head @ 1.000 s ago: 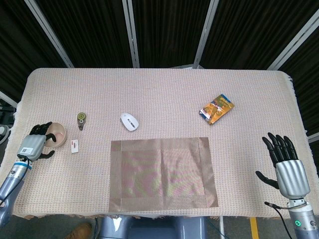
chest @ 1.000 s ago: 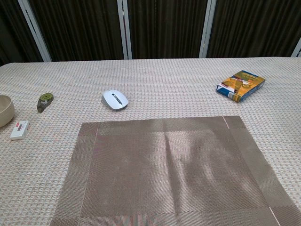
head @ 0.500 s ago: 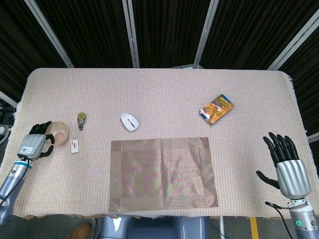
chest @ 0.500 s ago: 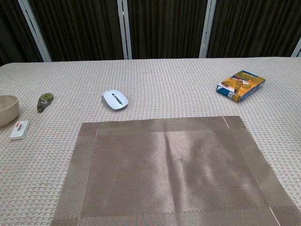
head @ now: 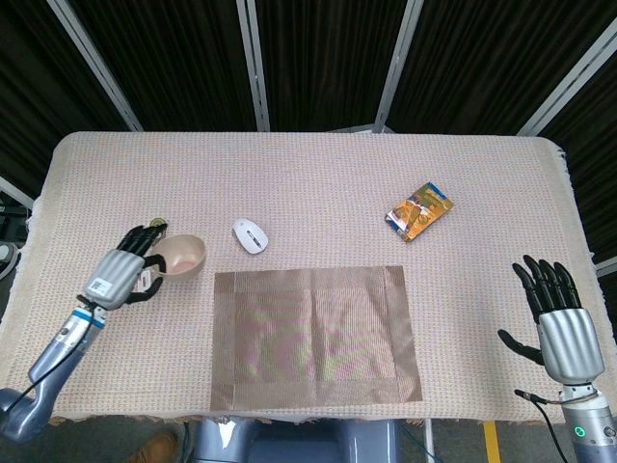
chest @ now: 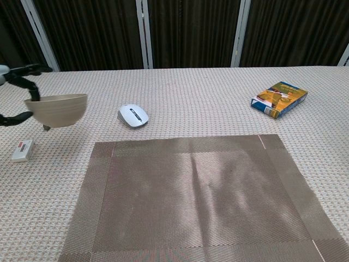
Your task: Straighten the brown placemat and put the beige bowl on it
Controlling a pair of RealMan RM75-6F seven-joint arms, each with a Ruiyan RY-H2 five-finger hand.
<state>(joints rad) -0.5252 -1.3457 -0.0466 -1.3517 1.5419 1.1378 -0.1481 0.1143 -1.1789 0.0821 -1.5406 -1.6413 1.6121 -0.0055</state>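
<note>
**Bowl in the air, on its way to the mat**

Left hand (head: 120, 278) grips the beige bowl (head: 180, 258) by its rim on the side away from the brown placemat (head: 315, 338), fingers curled around the edge. In the chest view the bowl hangs clear of the tablecloth (head: 318, 174) — level, or nearly so, its mouth upward. It sits off the mat's far-left corner, close to that corner but not yet over the weave.

Right hand (head: 556, 319) holds nothing. Its fingers are spread and pointing away from the robot, and it waits well off the mat's right edge, near the cloth's border.

The mat itself lies flat and reads as roughly square to the table edge, with a soft crease running through its middle in the chest view. My judgement is that the straightening is done, or close enough, and that the step in hand is the carry.

What the next move calls for — a short travel toward the mat's centre, keeping the bowl level, then a lowering until the base meets the weave before the fingers let go. A rim grip from one side gives little control over tilt, so a slow descent seems wise.

Near the route, beyond the mat's far edge, sits a white mouse (head: 251, 235). A small white eraser (chest: 23, 150) lies off the mat's left side, below the bowl in the chest view. An orange packet (head: 419, 210) rests beyond the mat's far-right corner, well out of the way.
</note>
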